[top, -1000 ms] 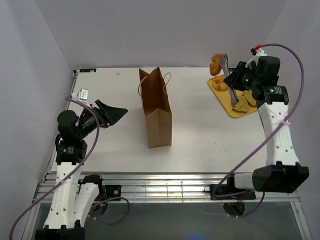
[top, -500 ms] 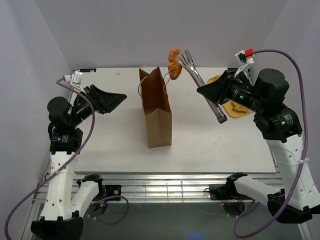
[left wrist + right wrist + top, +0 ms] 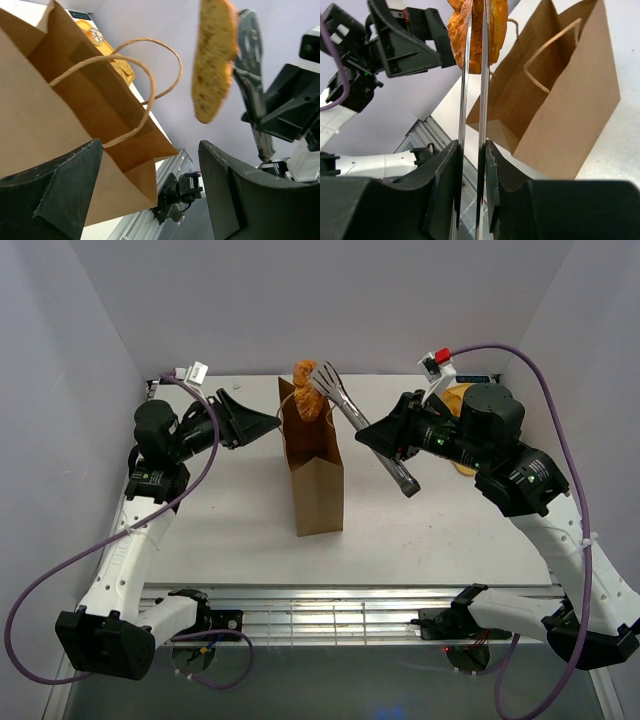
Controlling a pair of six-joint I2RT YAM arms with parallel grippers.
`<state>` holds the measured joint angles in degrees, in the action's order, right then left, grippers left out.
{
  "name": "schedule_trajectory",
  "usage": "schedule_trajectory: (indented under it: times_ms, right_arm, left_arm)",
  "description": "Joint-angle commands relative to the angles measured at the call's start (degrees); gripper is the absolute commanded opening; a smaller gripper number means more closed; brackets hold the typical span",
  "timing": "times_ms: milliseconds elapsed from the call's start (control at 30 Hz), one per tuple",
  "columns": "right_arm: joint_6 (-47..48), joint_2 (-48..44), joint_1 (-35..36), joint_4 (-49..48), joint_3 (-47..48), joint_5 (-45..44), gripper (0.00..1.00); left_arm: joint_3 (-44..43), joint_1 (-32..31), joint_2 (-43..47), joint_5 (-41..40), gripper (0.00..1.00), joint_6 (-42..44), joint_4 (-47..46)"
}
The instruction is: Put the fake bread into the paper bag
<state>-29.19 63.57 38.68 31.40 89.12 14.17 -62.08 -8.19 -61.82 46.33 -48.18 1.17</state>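
A white tabletop [image 3: 430, 520] under pale walls, with the paper bag [image 3: 315, 470] upright at its middle. To the bag's right, my right claw [image 3: 385, 437] is clamped on the tongs [image 3: 350, 410]. Their tips pinch one piece of fake bread [image 3: 305, 403] just over the bag's open mouth, long axis hanging down. Left of the bag, my left claw [image 3: 262, 420] stands spread, empty. I judge lowering comes next.

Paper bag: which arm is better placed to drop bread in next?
Right. The right gripper is shut on tongs pinching a pastry near the paper bag's open top; the left gripper is open and empty beside it.
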Motion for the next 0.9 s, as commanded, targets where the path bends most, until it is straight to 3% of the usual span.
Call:
schedule_trajectory:
  times_ms: [0, 300, 600, 867]
  right_arm:
    - [0.6, -1.3, 0.3, -3.1, -0.4, -5.4, 0.31]
    - [0.7, -0.4, 0.3, -3.8, -2.4, -4.6, 0.35]
    - [0.7, 1.0, 0.3, -3.5, -2.5, -4.6, 0.39]
    - [0.5, 2.0, 0.3, -2.7, -1.8, -5.0, 0.48]
  left_arm:
    - [-1.1, -1.7, -0.2, -0.7, 0.87, 0.7, -4.7]
    - [0.7, -2.3, -2.7, -3.6, 0.71, -0.9, -7.4]
    - [0.5, -2.4, -5.2, -4.1, 0.63, -0.5, -8.4]
    - [0.2, -2.4, -6.4, -4.3, 0.46, -0.2, -8.3]
